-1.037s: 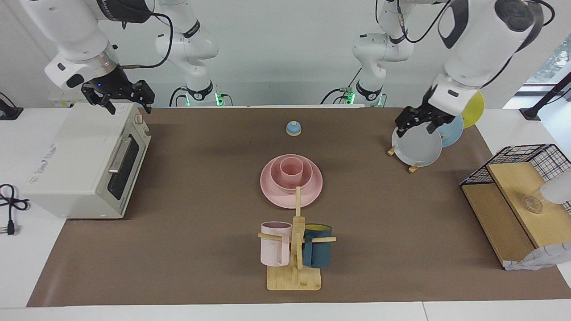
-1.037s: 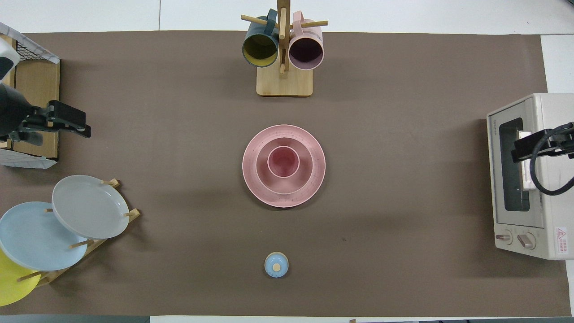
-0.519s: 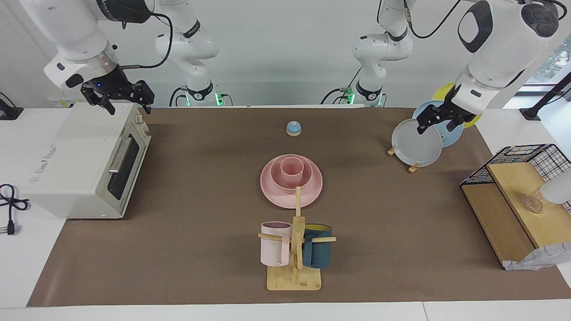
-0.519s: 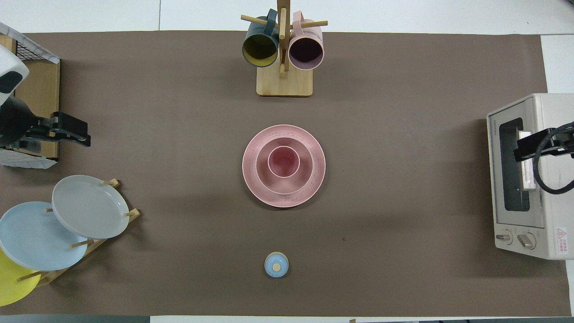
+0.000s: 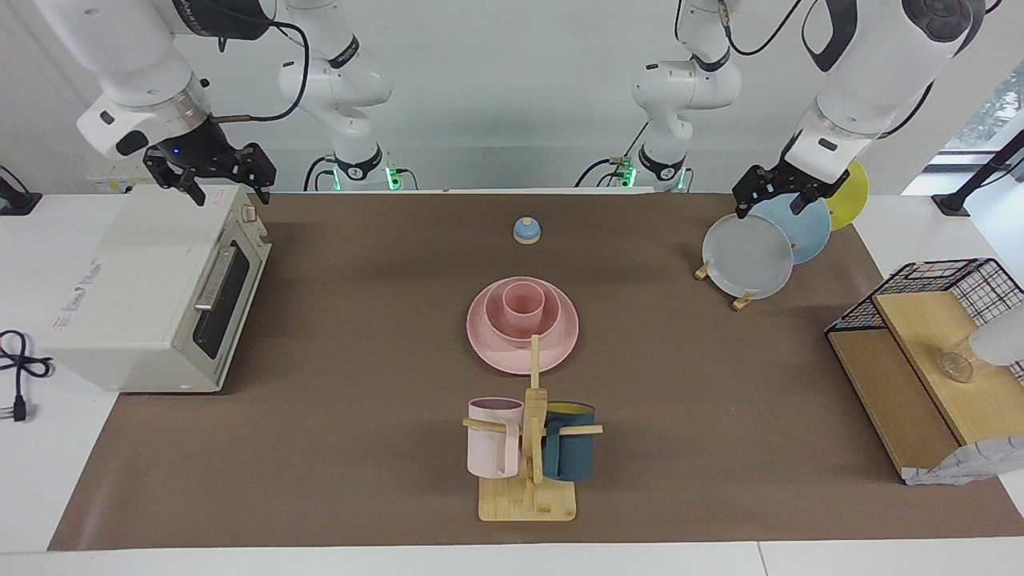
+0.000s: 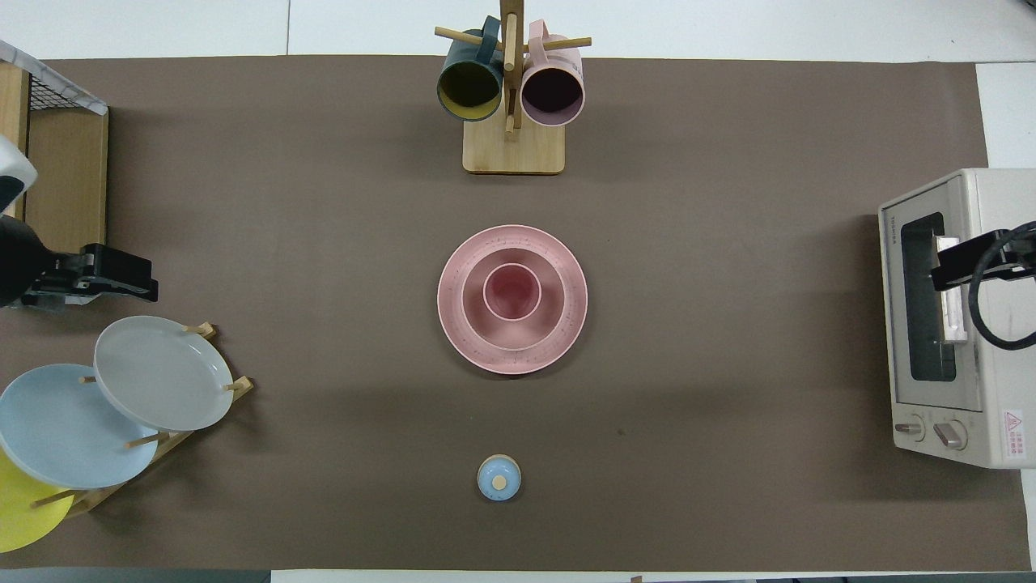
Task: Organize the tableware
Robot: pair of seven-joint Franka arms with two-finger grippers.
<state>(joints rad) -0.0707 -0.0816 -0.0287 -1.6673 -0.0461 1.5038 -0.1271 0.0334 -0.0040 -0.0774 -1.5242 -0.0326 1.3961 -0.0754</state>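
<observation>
Shifted since a second ago, the left gripper [image 5: 773,194] hangs empty over the rack of grey, blue and yellow plates [image 5: 748,256]; the right gripper [image 5: 214,172] waits over the white toaster oven [image 5: 152,288].

Mid-table, the matte pink flat round plate [image 6: 571,324] carries the smaller pink bowl [image 6: 475,320], the small pink handleless tumbler [image 6: 511,291] nested inside. Both grippers' fingers look parted. The stack appears organized; retreat should probably clear the rack.

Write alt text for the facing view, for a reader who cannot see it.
A pink cup sits in a pink bowl on a pink plate at mid-table, untouched. The left gripper is in the air over the plate rack, and the right gripper is up over the toaster oven. A mug tree stands farther from the robots.
</observation>
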